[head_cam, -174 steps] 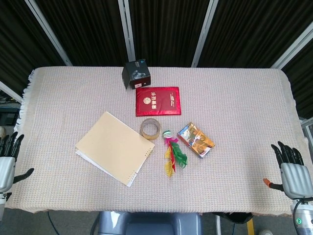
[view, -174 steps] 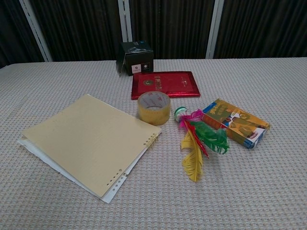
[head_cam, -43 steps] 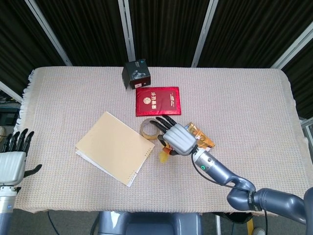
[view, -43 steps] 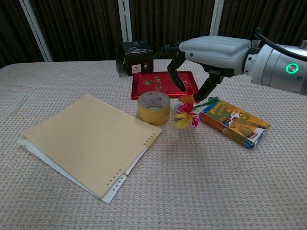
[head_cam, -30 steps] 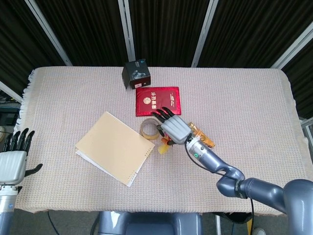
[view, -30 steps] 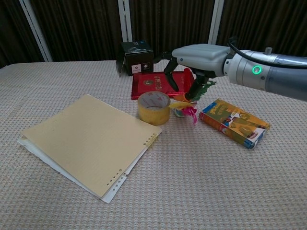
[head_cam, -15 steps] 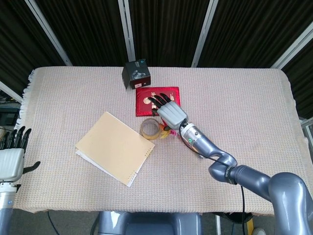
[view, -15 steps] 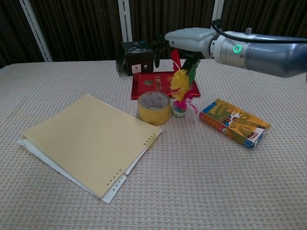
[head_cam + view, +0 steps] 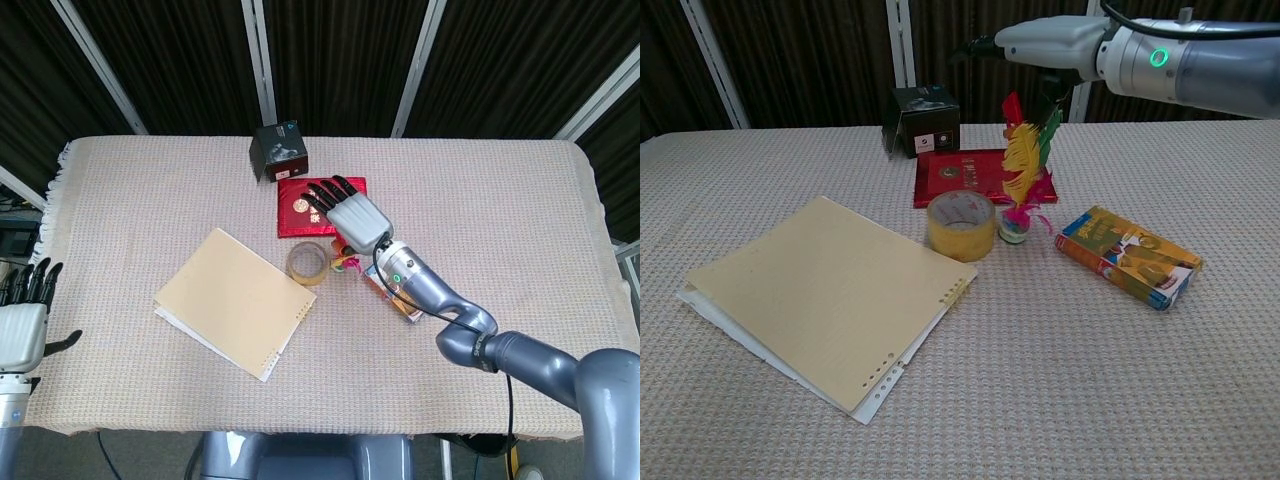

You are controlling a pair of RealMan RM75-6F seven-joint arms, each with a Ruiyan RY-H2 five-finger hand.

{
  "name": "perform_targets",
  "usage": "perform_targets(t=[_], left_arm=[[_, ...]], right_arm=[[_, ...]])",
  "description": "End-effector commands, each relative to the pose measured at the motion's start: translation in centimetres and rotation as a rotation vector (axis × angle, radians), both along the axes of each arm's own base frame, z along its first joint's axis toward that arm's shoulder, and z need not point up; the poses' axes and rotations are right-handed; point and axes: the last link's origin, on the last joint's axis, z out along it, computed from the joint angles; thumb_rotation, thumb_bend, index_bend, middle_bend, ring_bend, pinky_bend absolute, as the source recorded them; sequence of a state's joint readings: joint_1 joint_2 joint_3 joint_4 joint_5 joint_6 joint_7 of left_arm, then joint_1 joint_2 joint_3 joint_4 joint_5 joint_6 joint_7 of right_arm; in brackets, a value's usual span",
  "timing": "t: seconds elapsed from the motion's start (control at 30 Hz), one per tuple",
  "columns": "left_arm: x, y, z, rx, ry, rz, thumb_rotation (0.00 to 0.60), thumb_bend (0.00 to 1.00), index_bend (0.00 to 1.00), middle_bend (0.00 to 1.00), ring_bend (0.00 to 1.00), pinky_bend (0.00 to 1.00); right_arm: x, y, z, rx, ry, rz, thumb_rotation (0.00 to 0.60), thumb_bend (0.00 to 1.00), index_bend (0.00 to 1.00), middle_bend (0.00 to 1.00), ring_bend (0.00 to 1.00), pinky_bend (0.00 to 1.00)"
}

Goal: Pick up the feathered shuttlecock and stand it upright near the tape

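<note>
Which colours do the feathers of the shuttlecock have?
The shuttlecock has yellow, red, green and pink feathers; the chest view shows this best.

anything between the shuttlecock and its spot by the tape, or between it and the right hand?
Nothing visible. The shuttlecock already stands upright with its base on the cloth just beside the tape, no object between them. The right hand hangs directly above the feather tips; whether it touches them cannot be told.

Surface [image 9: 520,220] w/ beige woven cloth. On it: black box [image 9: 279,151] at far edge, red booklet [image 9: 303,208] in front of it, tape [image 9: 961,225] beside upright shuttlecock [image 9: 1018,190], snack pack [image 9: 1130,256] to right, paper stack [image 9: 235,302] to left.
</note>
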State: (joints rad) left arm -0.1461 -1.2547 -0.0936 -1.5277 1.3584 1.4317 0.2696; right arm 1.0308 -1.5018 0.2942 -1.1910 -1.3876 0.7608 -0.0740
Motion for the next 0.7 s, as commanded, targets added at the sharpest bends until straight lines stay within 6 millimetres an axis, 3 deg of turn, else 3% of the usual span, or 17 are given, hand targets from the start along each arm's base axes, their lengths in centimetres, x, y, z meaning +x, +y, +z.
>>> perform_targets(t=[0.03, 0.27, 0.33, 0.43, 0.57, 0.7], left_arm=[[0.0, 0.0, 0.0, -0.012, -0.008, 0.0, 0.582, 0.0, 0.0, 0.0, 0.0, 0.0], [0.4, -0.5, 0.9, 0.006, -0.04, -0.032, 0.583, 0.0, 0.0, 0.0, 0.0, 0.0], [0.5, -0.7, 1.0, 0.009, -0.048, -0.043, 0.585, 0.0, 0.0, 0.0, 0.0, 0.0], [0.8, -1.0, 1.2, 0.009, -0.054, -0.064, 0.587, 0.0, 0.0, 0.0, 0.0, 0.0], [1.4, -1.2, 1.2, 0.014, -0.073, -0.106, 0.582, 0.0, 0.0, 0.0, 0.0, 0.0], [1.8, -1.6, 1.2, 0.019, -0.088, -0.161, 0.583, 0.0, 0.0, 0.0, 0.0, 0.0]], right_arm=[[-0.9, 1.6, 4.0, -0.081, -0.027, 0.001, 0.6, 0.22, 0.0, 0.0, 0.0, 0.0], [-5.4, 7.6, 12.1, -0.233, -0.048, -0.103, 0.6, 0.14, 0.0, 0.0, 0.0, 0.0], [-6.8, 9.2, 13.6, -0.257, -0.052, -0.15, 0.6, 0.13, 0.0, 0.0, 0.0, 0.0], [-10.8, 13.1, 16.3, -0.328, -0.046, -0.273, 0.6, 0.13, 0.0, 0.0, 0.0, 0.0], [-15.9, 17.3, 17.9, -0.413, 0.006, -0.449, 0.6, 0.13, 0.0, 0.0, 0.0, 0.0], [-19.9, 21.3, 17.6, -0.443, 0.046, -0.629, 0.6, 0.13, 0.0, 0.0, 0.0, 0.0]])
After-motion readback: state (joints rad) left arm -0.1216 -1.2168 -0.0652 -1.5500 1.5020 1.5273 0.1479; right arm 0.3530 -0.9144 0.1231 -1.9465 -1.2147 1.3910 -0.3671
